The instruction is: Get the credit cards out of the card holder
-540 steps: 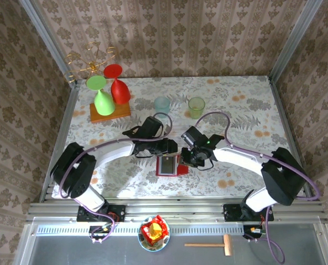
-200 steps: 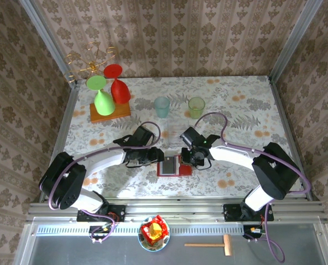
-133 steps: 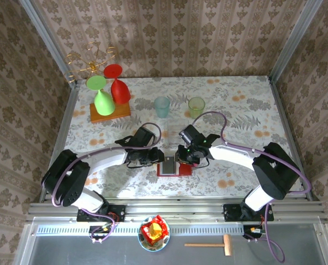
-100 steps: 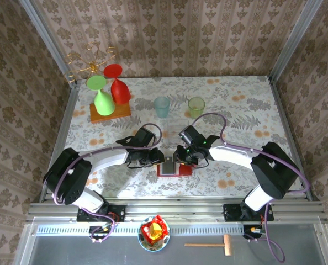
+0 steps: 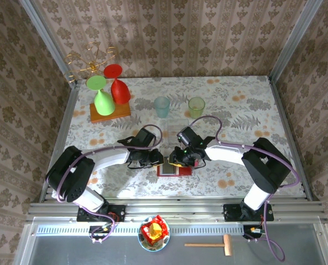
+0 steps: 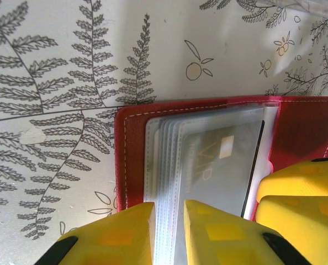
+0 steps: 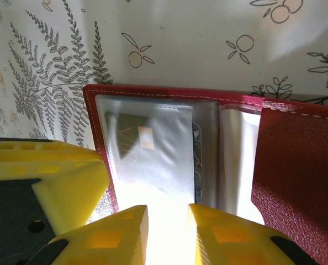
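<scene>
The left fingers (image 6: 120, 237) and right fingers (image 7: 230, 237) are standing narrowly apart astride the clear pockets (image 6: 169, 165) of the open card holder (image 6: 132, 154) on the surface (image 6: 53, 55), whether pinching I cannot tell; one pair should be pinning the cover (image 7: 296, 182) while the other is easing the dark card (image 6: 219, 160) out.

- Card holder (image 7: 296, 165) showing red grained, leather-like cover, with pale stitching running along edge.
- Clear pockets (image 6: 169, 143) inside looking like thin glossy plastic film, slightly cloudy, catching glare.
- Dark card (image 7: 147, 149) under film appearing smooth, carrying small gold metallic chip.
- Left gripper (image 6: 168, 207) and right gripper (image 7: 168, 210) showing matt yellow plastic.
- Table cover (image 6: 53, 66) lying smooth and matt, fern-printed.
</scene>
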Robot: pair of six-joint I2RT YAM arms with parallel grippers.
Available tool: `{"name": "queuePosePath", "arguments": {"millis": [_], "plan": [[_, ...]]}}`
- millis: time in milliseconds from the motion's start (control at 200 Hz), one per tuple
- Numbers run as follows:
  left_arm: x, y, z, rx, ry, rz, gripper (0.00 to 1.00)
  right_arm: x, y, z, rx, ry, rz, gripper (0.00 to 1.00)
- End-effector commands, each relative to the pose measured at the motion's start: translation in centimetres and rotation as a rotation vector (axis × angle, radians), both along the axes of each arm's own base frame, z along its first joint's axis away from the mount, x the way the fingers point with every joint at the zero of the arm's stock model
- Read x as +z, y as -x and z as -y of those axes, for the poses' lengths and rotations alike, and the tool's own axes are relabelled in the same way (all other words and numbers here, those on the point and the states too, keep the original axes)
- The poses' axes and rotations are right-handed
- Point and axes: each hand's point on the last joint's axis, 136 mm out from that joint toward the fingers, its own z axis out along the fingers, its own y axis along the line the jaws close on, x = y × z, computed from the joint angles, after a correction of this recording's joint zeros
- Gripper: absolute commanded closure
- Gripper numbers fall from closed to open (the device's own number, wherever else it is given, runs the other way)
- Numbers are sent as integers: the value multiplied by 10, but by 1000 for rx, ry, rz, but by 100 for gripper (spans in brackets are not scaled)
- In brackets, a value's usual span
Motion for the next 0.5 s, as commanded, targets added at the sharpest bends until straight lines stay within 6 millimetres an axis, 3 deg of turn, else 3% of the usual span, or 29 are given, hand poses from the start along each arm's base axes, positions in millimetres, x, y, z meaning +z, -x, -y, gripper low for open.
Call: {"name": "queuePosePath", "arguments": {"millis": [0, 305, 495], "plan": [[-11, 9, -8, 4, -38, -45, 79, -10, 4, 2, -7, 5, -34, 74], [-16, 12, -12, 2, -51, -58, 80, -22, 7, 10, -12, 54, -52, 74], [-19, 13, -13, 5, -56, -65, 81, -18, 7, 18, -14, 94, -34, 70]]}}
